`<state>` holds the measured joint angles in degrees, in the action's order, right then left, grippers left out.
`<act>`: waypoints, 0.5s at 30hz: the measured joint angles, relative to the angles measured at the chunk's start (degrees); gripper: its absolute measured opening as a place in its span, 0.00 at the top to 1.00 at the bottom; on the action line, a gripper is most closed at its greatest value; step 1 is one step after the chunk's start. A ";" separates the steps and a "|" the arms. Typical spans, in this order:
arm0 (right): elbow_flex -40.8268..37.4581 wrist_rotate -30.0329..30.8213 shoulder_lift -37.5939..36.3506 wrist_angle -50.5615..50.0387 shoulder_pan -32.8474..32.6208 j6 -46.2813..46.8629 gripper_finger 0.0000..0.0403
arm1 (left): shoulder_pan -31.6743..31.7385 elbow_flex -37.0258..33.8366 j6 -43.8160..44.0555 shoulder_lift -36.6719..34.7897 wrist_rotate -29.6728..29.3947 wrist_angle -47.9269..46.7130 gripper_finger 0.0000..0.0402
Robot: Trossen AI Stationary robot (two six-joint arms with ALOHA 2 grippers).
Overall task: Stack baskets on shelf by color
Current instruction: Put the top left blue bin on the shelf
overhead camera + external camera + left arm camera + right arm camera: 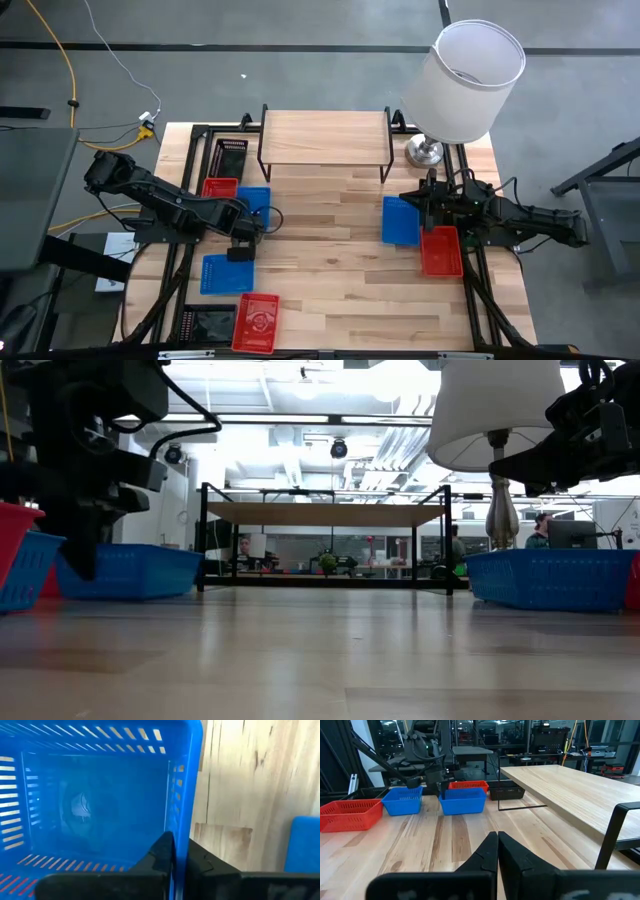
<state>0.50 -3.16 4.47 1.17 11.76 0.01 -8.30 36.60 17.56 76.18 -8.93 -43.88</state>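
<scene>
Dark fingers (162, 851) of the left gripper (243, 230) straddle one wall of a blue basket (100, 805) on the table's left side, pinching it just under the rim. A second blue basket (227, 273) lies nearer, and a red basket (256, 322) sits at the near edge. Far and central stands the shelf (325, 135). On the right, the right gripper (497, 836) hangs empty with its fingers pressed together, beside a right-hand blue basket (400, 220). The perforated plastic looks light and a little springy. A pinch on the rim, midway along a wall, should carry it, though it may tilt or slip.
</scene>
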 joint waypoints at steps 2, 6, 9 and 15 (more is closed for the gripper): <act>-0.01 -0.01 0.01 0.02 -0.01 -0.01 1.00 | -0.01 0.77 -0.53 0.00 0.19 -0.75 0.98; 0.01 0.00 0.00 0.02 0.00 -0.02 1.00 | -0.01 3.77 -2.40 0.00 0.04 -2.42 0.99; 0.00 0.00 0.00 0.01 0.00 -0.01 1.00 | -0.01 6.27 -4.65 0.00 -0.11 -2.84 1.00; 0.01 -0.01 0.00 0.01 -0.01 -0.01 1.00 | -0.46 10.13 -7.71 -0.01 -0.05 -2.89 1.00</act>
<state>0.51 -3.17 4.47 1.18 11.75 0.00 -8.77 46.73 9.85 76.18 -8.97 -46.76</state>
